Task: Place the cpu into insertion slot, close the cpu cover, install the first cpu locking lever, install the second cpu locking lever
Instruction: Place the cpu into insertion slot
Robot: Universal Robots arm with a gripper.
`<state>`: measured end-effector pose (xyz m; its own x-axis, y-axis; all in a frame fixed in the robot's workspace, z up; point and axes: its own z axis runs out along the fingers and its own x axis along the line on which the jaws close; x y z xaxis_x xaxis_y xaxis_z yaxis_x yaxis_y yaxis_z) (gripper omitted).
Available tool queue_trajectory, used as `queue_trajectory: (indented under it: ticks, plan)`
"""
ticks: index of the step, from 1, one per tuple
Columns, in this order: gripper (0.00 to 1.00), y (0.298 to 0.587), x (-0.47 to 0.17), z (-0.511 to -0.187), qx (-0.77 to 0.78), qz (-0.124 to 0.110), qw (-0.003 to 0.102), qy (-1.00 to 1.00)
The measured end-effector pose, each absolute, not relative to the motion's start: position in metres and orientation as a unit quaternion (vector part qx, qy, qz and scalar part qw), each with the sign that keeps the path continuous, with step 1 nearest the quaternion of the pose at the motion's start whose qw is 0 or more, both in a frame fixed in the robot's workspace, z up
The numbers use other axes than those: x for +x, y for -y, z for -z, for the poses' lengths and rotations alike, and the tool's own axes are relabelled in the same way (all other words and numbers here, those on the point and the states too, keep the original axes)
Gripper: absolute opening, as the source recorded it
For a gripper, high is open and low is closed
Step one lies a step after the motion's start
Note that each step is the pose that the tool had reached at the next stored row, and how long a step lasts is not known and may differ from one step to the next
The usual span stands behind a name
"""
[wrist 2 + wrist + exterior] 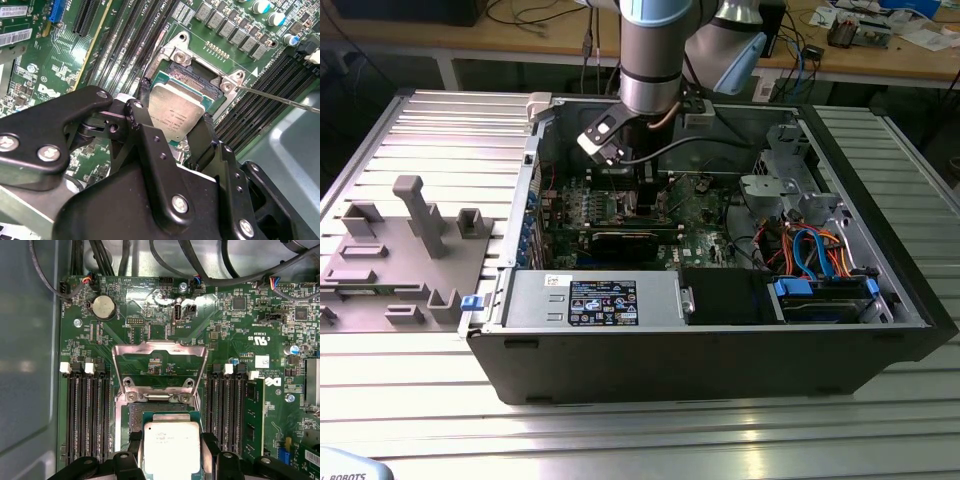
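The gripper (176, 107) clasps the cpu (175, 114) by two opposite edges, with black fingers (142, 100) pressed to either side. It holds the chip low over the insertion slot (196, 80), whose dark contact field lies uncovered beyond the chip's far edge. In the first wrist view the cpu (170, 447) likewise overlaps just part of the insertion slot (160, 411), so I judge it not seated; whether its underside touches the socket frame cannot be told. The cpu cover (160, 345) stands swung open at the socket's far side, clear of the chip, and a thin wire locking lever (280, 98) juts away from one socket corner. In the exterior view the arm (650, 60) reaches down into the open computer case (720, 360). The chief danger, as I judge it, is misalignment: a chip lowered offset or slightly tilted would ride on the silver rim or bear on the fine contacts and bend them. A grip on such thin edges could also slip and drop the chip askew, and the fingers sit close to the memory slots (87, 415) flanking the socket, so a sideways correction could knock them.
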<state>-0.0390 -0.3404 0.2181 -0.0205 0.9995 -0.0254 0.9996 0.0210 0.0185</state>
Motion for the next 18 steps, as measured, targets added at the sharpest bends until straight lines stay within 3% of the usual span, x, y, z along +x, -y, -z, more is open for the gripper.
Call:
queue_trajectory:
  ticks: [18]
  plan:
    - [0.55,0.3404,-0.0390,-0.2138,0.700,0.002,0.016,-0.714]
